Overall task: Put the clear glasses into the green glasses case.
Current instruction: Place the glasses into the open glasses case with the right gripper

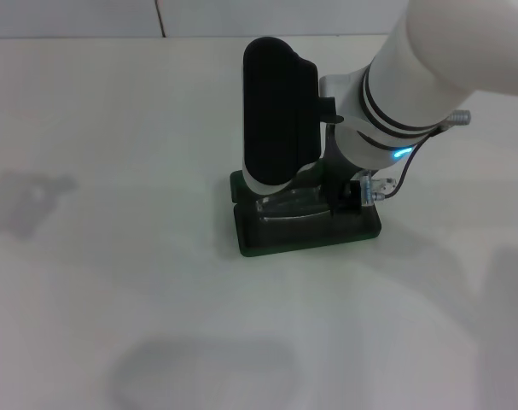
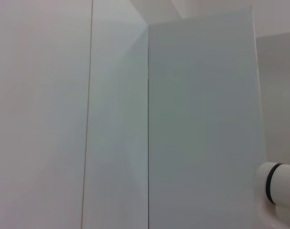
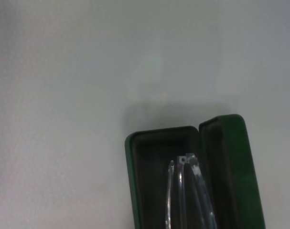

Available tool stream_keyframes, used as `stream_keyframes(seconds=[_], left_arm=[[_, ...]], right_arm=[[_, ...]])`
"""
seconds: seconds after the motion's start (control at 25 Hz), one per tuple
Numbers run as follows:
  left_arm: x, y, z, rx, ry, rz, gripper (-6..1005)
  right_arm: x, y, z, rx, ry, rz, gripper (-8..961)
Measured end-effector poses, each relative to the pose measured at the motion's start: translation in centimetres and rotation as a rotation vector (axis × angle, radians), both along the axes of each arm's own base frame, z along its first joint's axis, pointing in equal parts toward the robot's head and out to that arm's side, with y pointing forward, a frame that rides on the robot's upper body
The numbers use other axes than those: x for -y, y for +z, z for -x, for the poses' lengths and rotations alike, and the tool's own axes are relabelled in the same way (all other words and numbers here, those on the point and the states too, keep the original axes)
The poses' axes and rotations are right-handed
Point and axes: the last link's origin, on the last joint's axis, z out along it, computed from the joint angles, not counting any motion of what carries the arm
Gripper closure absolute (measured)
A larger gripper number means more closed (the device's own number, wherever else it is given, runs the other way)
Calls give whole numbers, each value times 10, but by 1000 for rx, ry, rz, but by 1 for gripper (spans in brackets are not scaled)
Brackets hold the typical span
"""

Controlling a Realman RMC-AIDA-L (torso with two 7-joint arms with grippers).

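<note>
The right gripper (image 1: 348, 192) hangs low over the open case (image 1: 361, 229) at table (image 1: 113, 282) centre; its fingers are hidden (cannot tell their state). The glasses (image 3: 187, 191) lie inside the case.

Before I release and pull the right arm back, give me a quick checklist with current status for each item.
1. green glasses case lid open: ok.
2. clear glasses over the case's dark tray, inside its walls: ok.
3. Glasses fully seated flat on the lining: cannot tell; the arm hides most of them in the head view.
4. right gripper down at the case: ok; finger state: cannot tell.
5. Case resting flat on the table: ok.
6. left gripper away from the work: ok; its camera shows wall panels and part of a white robot arm.
</note>
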Motion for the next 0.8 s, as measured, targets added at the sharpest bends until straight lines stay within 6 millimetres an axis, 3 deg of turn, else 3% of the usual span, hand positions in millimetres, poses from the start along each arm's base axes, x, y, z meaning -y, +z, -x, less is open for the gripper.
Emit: stream_keyframes(seconds=[0.8], left_arm=[[-1, 2, -1, 0, -2, -7, 948]], right_arm=[[-4, -1, -1, -7, 11, -4, 858]])
